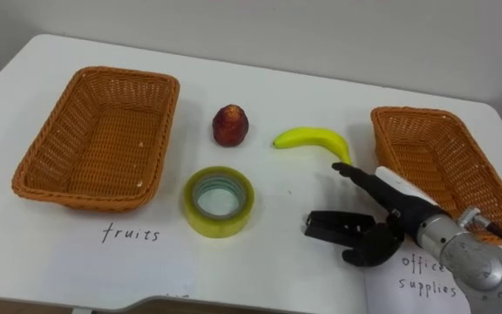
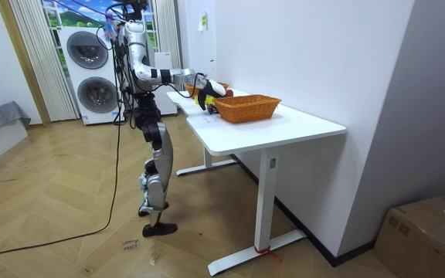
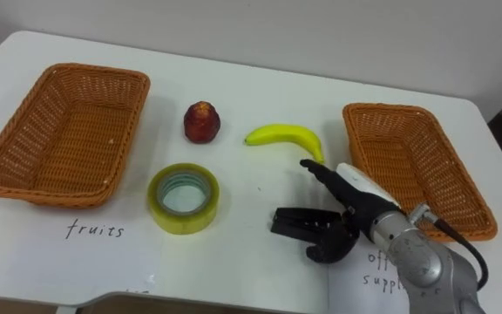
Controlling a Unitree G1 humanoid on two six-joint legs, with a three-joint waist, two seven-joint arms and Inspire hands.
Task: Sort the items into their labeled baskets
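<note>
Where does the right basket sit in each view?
Left eye view: right basket at the right edge, past the banana.
Right eye view: right of centre.
Room view: mid-picture, the basket nearer the camera.
Shared landmark: the right hand, open, just beside the basket.

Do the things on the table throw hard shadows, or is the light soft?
Left eye view: soft light, only faint shadows hug the tape roll, banana and right hand on the white table. Room view: even light, no glare on the table.
</note>
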